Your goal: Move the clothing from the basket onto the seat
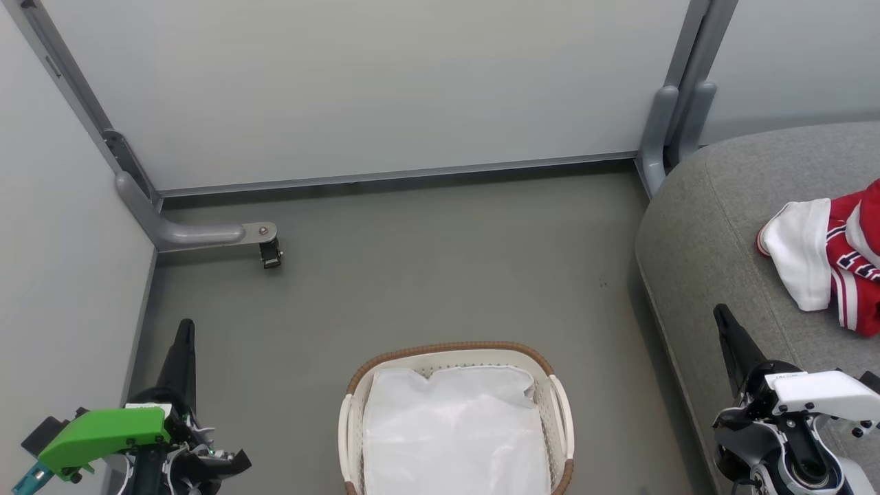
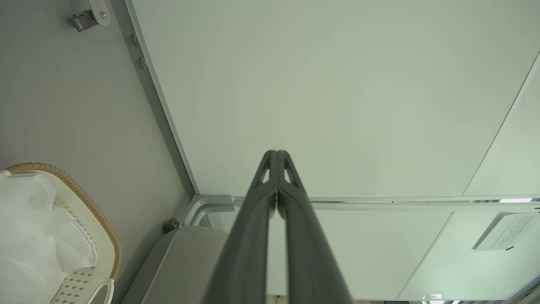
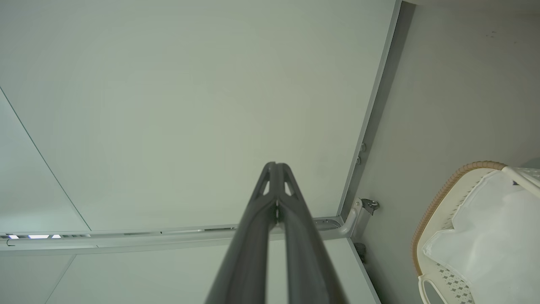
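Observation:
The red clothing [image 1: 856,271] with white trim and navy-and-white numerals lies on the grey seat [image 1: 708,227] at the right edge of the head view. The white basket [image 1: 560,405] with its brown woven rim stands on the floor at bottom centre, with a plain white sheet [image 1: 454,426] lying in it. My left gripper [image 1: 184,330] is at the lower left, shut and holding nothing, well left of the basket. My right gripper [image 1: 722,315] is at the lower right over the seat's front edge, shut and holding nothing. The shut fingertips [image 2: 276,154] [image 3: 276,165] point at pale wall panels.
Pale partition walls [image 1: 385,89] close off the back and left. A grey metal foot with a caster [image 1: 269,253] juts onto the floor at the left. Another grey post [image 1: 663,130] stands by the seat's back corner. Grey floor [image 1: 447,268] lies open between basket and wall.

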Tool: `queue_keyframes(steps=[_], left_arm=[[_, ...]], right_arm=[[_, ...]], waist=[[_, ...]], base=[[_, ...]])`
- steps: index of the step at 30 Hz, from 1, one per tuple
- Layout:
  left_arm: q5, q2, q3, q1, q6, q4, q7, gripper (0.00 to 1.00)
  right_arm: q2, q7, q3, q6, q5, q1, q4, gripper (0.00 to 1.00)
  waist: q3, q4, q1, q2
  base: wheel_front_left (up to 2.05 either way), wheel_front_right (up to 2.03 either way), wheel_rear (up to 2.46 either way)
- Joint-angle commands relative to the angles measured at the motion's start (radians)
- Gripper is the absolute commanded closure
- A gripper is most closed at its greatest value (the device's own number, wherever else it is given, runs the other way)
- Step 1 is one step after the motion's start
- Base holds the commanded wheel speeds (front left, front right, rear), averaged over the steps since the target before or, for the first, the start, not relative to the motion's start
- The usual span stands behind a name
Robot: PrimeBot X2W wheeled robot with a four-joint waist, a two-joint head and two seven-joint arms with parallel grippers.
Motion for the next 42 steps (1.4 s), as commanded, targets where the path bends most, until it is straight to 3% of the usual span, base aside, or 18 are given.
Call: queue_keyframes(steps=[1, 42], left_arm=[[-0.003, 0.007, 0.002, -0.011, 0.002, -0.001, 0.003, 1.00], [-0.003, 0.007, 0.002, -0.011, 0.002, -0.001, 0.003, 1.00]], right_arm=[[-0.006, 0.003, -0.002, 0.000, 0.004, 0.011, -0.003, 1.00], [-0.006, 0.003, -0.001, 0.000, 0.004, 0.011, -0.003, 1.00]], waist=[[0.000, 0.000, 0.0000, 0.0000], [0.000, 0.000, 0.0000, 0.0000]], base=[[0.00, 0.00, 0.00], [0.00, 0.00, 0.00]])
